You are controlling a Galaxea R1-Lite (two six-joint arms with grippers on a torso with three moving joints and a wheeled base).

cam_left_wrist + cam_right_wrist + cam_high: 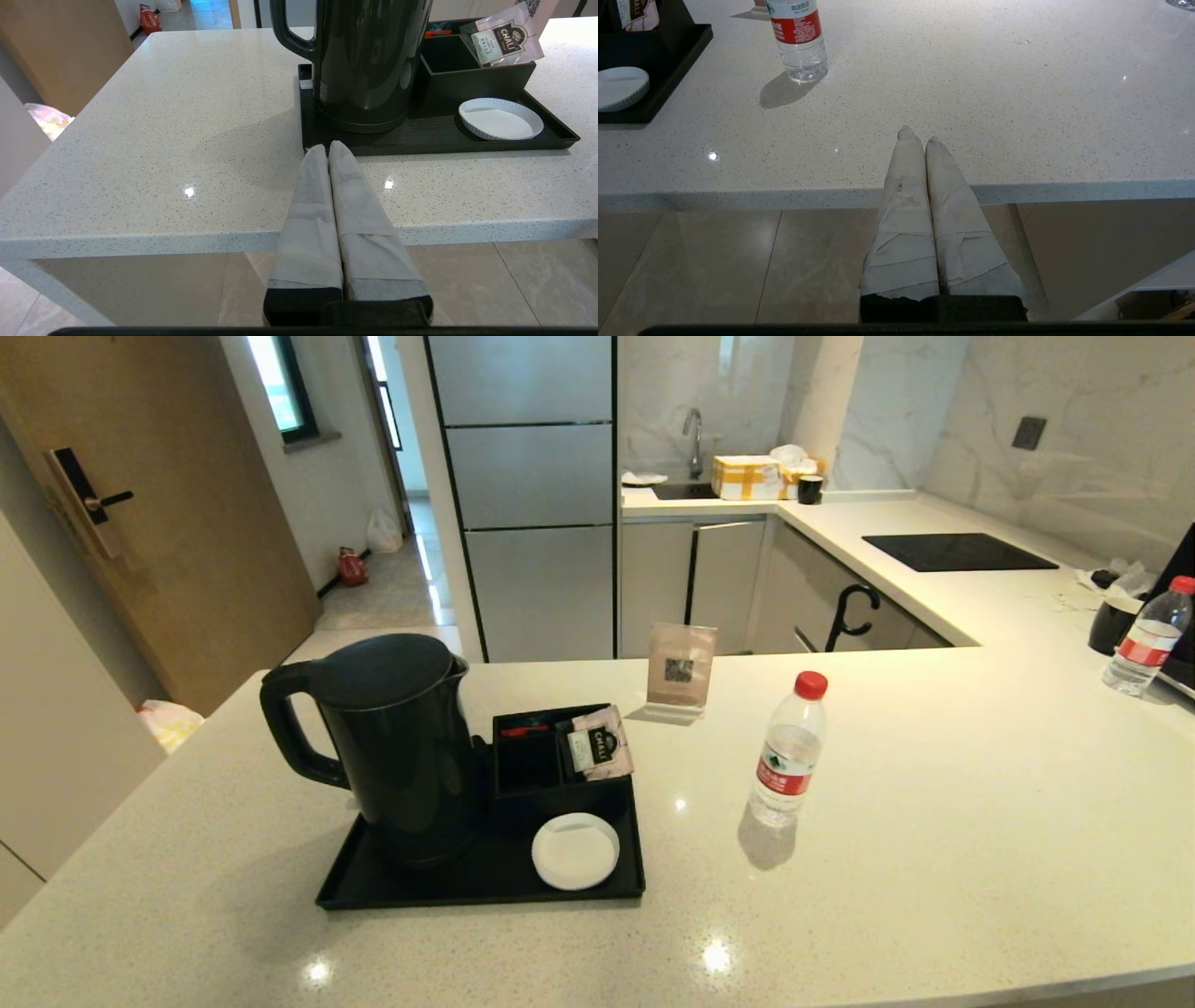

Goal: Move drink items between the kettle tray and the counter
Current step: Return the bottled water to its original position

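I see the kettle point(397, 747) standing upright on the left part of the tray point(373, 882), its handle turned toward my left. On the same tray, a black box point(551, 761) sits at the back right with a sachet point(597, 744) leaning in it, and a white coaster point(575, 850) lies at the front right. The tray rests on the desk point(934, 821), left of centre.

The bottle point(789, 751) with the red cap stands upright on the bare desk, to the right of the tray and apart from it. A small card stand point(681, 670) sits behind it, further back. A second bottle point(1146, 637) stands far off at the right edge, next to a dark mug point(1113, 623).

My left claw point(328, 145) has its wrapped fingers point(317, 186) pressed together and holds nothing; it hangs at the near edge of the desk, pointing at the front rim of the tray just under the kettle. My right claw point(917, 136) is likewise closed and empty, at the near desk edge, well apart from the bottle. Neither arm shows in the head view.
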